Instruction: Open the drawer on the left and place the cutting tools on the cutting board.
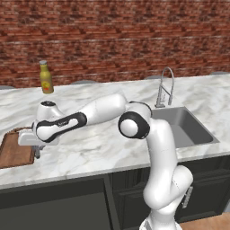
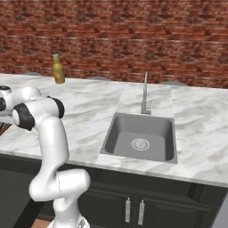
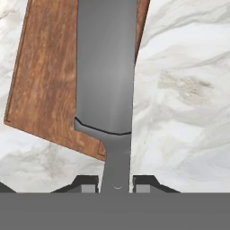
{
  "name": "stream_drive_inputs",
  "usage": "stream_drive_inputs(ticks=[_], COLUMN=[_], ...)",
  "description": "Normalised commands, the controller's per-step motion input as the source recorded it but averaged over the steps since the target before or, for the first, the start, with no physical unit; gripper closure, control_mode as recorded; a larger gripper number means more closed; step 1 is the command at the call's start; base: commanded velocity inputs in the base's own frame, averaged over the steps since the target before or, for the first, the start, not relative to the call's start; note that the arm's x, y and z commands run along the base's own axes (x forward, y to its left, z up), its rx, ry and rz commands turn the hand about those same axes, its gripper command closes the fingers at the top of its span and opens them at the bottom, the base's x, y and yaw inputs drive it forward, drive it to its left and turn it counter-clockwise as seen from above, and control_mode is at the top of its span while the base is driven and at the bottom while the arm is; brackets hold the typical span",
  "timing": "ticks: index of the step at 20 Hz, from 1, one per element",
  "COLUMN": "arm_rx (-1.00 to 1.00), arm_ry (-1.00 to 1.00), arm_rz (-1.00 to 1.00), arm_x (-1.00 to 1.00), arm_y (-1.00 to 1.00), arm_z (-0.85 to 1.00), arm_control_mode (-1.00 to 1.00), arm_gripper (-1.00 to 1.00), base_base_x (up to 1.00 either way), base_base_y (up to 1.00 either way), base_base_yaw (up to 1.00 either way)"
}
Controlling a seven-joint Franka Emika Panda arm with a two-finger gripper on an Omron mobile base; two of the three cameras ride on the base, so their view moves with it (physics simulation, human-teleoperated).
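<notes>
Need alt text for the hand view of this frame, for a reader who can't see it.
The gripper is shut on the narrow stem of a grey metal wide-headed tool, which extends away over the brown wooden cutting board. The board lies on a white marble counter.

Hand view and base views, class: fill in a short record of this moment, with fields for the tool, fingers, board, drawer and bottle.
tool: grey metal wide-headed tool, held over the board's edge
fingers: fingers closed on the tool's narrow stem
board: wooden cutting board at the counter's left end
drawer: drawer below the board, pulled open
bottle: yellow bottle upright near the brick wall
</notes>
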Motion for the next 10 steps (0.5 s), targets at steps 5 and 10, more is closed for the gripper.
stream_drive_inputs(ticks=[5, 10], arm_rx=[0.00, 0.00], arm_ry=[0.00, 0.00], arm_rz=[-0.04, -0.01], arm_x=[0.19, 0.19], arm_y=[0.08, 0.24], arm_z=[-0.16, -0.06], arm_control_mode=[-1.00, -1.00], arm_gripper=[1.00, 1.00], base_base_x=[0.00, 0.00], base_base_y=[0.00, 0.00], base_base_yaw=[0.00, 0.00])
